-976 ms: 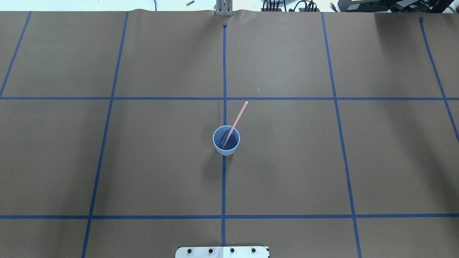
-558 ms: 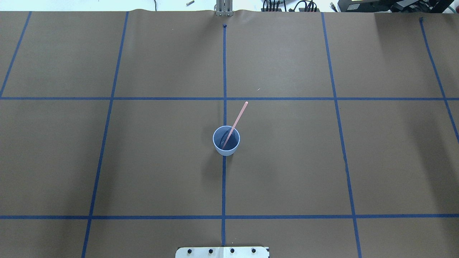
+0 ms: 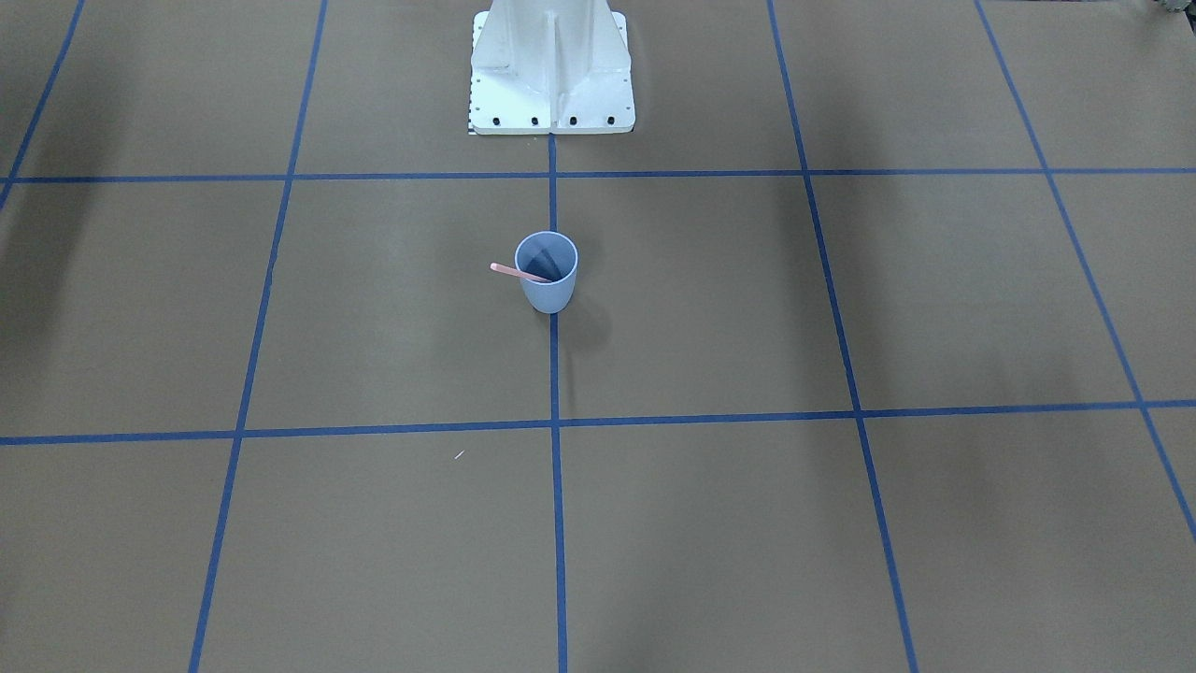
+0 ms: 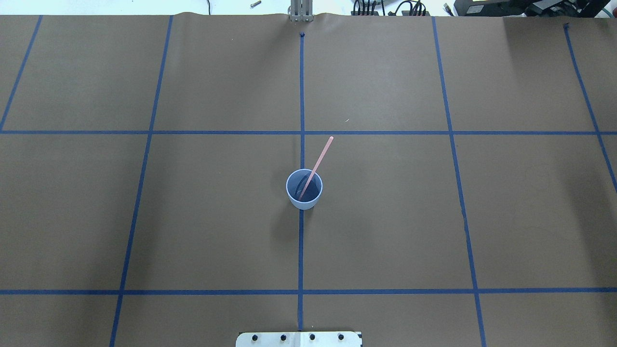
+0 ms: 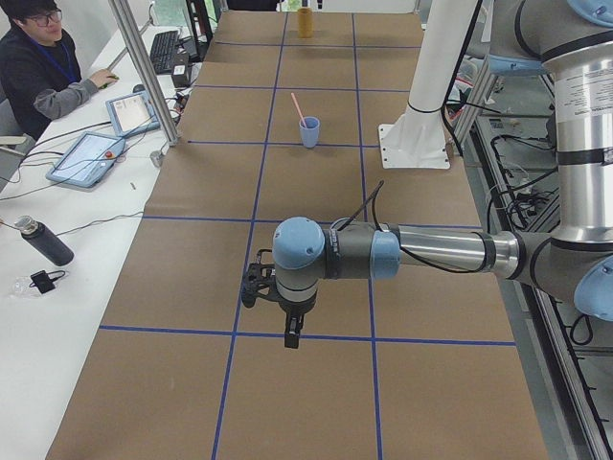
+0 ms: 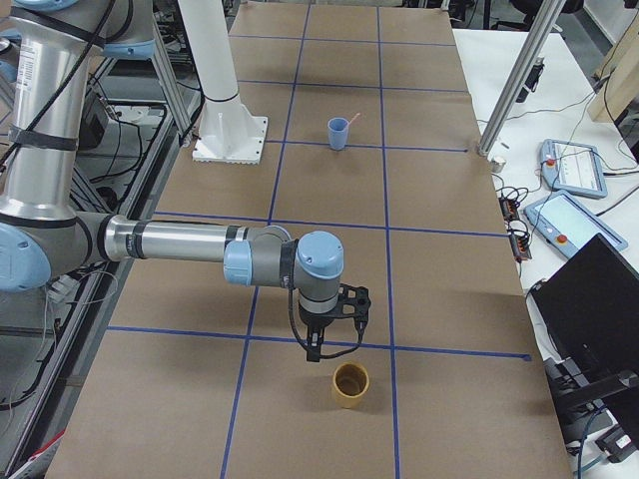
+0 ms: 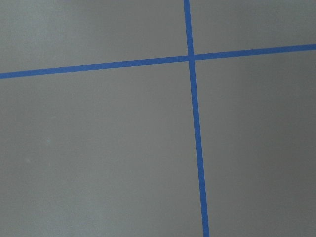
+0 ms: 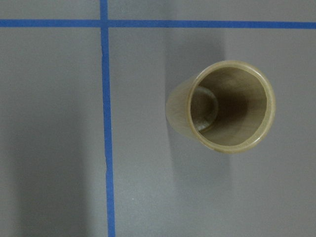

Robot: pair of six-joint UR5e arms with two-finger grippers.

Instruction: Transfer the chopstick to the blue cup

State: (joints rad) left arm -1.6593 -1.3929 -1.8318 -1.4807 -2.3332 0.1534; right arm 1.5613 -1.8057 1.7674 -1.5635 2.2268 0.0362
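Observation:
The pale blue cup point(image 4: 304, 189) stands upright at the table's centre on the blue tape line; it also shows in the front view point(image 3: 548, 273) and both side views point(image 5: 309, 132) point(image 6: 339, 133). One pale pink chopstick point(image 4: 320, 156) leans in it, its upper end past the rim point(image 3: 509, 271). My left gripper point(image 5: 287, 335) hangs over the table far from the cup, at my left end. My right gripper point(image 6: 315, 351) hangs at my right end, beside a tan cup. Both show only in side views, so I cannot tell whether they are open or shut.
An empty tan cup point(image 6: 350, 384) stands upright near my right gripper and shows right of centre in the right wrist view point(image 8: 222, 106). The white robot base point(image 3: 551, 75) stands behind the blue cup. An operator point(image 5: 38, 67) sits at a side desk with tablets.

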